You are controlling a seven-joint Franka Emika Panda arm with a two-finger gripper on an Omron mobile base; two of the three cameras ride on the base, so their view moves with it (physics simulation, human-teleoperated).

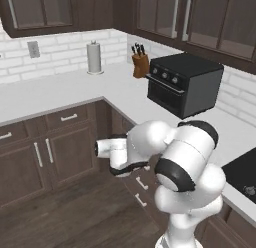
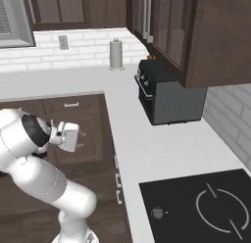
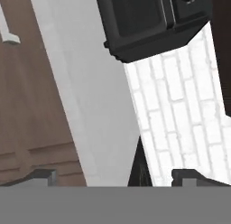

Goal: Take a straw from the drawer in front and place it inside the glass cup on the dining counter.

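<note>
The gripper point(image 3: 113, 175) shows two dark fingertips point(image 3: 40, 175) standing wide apart at the bottom of the hand view, with nothing between them. In the left base view the hand hangs low in front of the dark-brown lower cabinets, folded close to the arm. Just beyond the fingertips runs the white counter point(image 3: 90, 105), seen as a slanted band, with brown cabinet fronts point(image 3: 27, 96) to one side of it and the white brick wall point(image 3: 180, 110) to the other. Farther along the gripper's line of sight sits the black toaster oven point(image 3: 140, 20) on that counter; its knobs carry no marks that can be read. Past the oven, from the base views, a wooden knife block point(image 1: 140, 62) stands just beside it, and farther still a paper towel roll point(image 1: 94, 57) stands upright near the wall. A black cooktop point(image 2: 196, 207) lies off to the arm's right side. No straw, glass cup or open drawer can be made out; drawer fronts here are closed. No writing is legible anywhere.
</note>
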